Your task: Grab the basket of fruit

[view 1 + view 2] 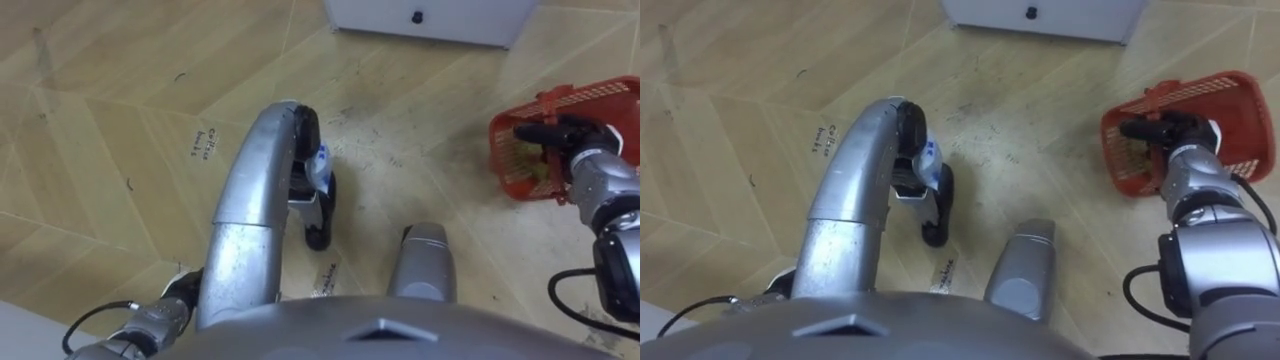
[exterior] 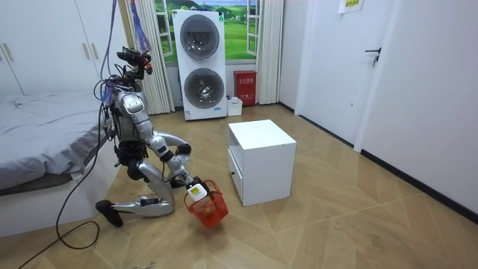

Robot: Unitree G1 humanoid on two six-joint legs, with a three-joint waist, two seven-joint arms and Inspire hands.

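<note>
- Robot kneels on the wooden floor [image 2: 351, 224], one knee down. The bed [image 2: 45, 142] is behind it and the white cabinet [image 2: 261, 161] just past the basket.
- Fruit basket [image 1: 600, 100]: red plastic mesh, on the robot's right, low by the floor, near the cabinet's front corner but apart from it.
- In the room view we see the basket tipped, open side turned up toward the robot. Its bottom edge looks at or barely off the floor; we can't tell which.
- Something yellow-green is inside; too small for us to name.
- Right hand [image 1: 565, 135]: arm stretched out and down, dark fingers [image 1: 540, 130] curled round the basket's handle, so it's gripping the handle.
- The handle crosses over the basket's opening.
- Left hand [image 1: 170, 310]: down at the lower left of the eye view, beside the raised knee, idle. We can't tell how its fingers are set.
- Step, our read: the grasp is made and the lift is starting or about to start. The basket isn't clearly clear of the floor.
- Next move, our call: keep the handle grip tight and raise the arm straight up, levelling the basket as it goes. Then bring it in toward the body before rising from the kneel.
- Watch-outs: a handle grip lets the basket swing or tip further and spill what's in it, and the handle can flex in the fingers.
</note>
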